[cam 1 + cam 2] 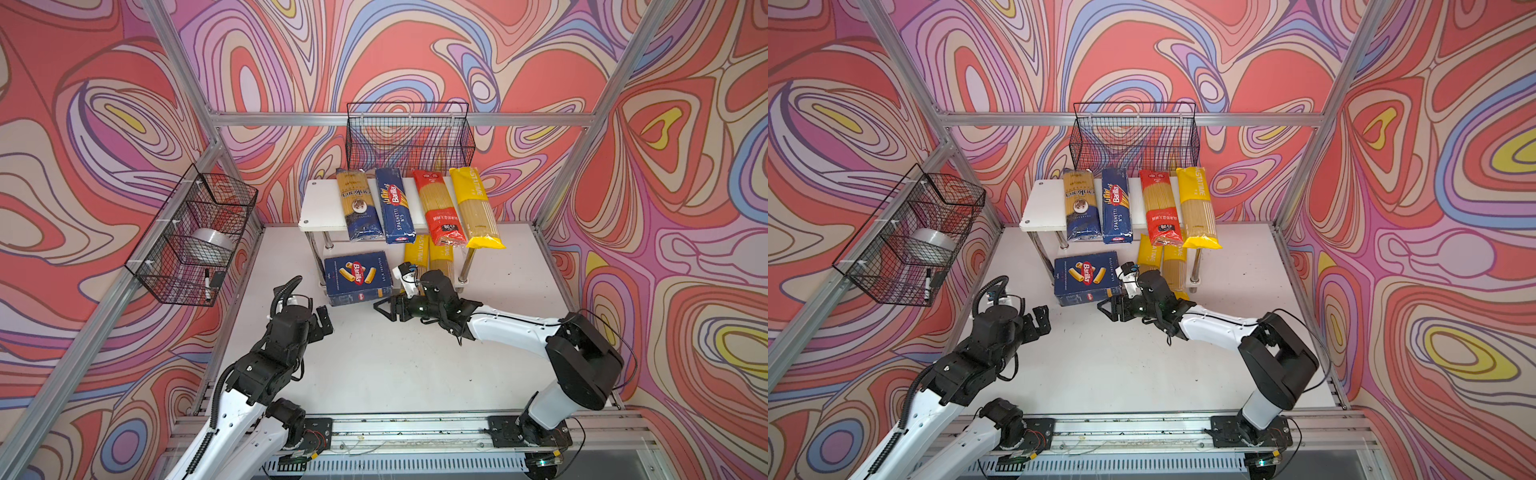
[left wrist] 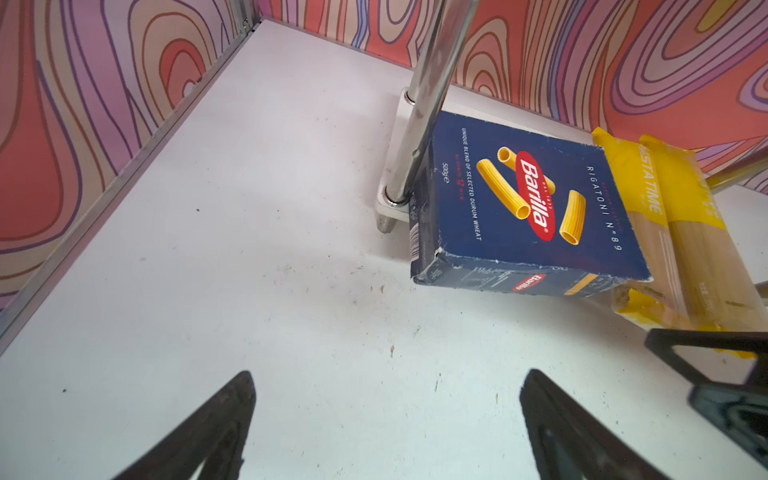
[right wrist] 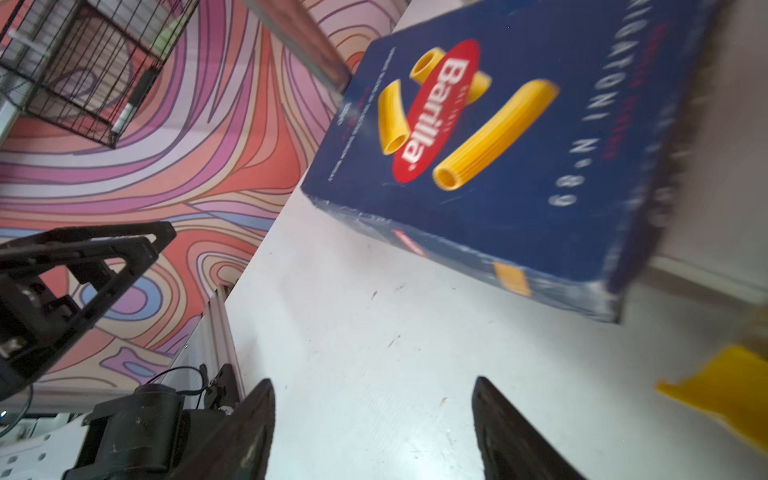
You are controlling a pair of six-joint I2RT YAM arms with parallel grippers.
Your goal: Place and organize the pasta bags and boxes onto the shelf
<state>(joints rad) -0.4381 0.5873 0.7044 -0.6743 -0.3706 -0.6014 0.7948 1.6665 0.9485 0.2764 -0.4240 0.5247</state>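
Bearing "Barilla Rigatoni N°89": wide carton (image 2: 528, 199)

Place: a robot lab, inside a test booth.
Walls: swirly printed sheets (image 1: 415, 50) on a metal frame (image 1: 399, 119).
Floor: a plain white table (image 1: 395, 365).
Robots: a left arm (image 1: 232, 415) and a right arm (image 1: 515, 322), fixed to a rail (image 1: 407, 428).

Shelf (image 1: 1040, 203): white, two tiers, centre of frame.
Top tier: dark blue bag (image 1: 1081, 210), long Barilla carton (image 1: 1116, 205), red bag (image 1: 1160, 208) and yellow bag (image 1: 1198, 208) lie side by side.
Lower tier: two more yellow bags (image 1: 1151, 253), partly hidden under the top board.
Rigatoni box (image 1: 1086, 276): lower left of the shelf, face up.
Right gripper (image 1: 1106, 308): just beside the box's lower right corner.
Left gripper (image 1: 1043, 319): lower left of the box, apart from it.
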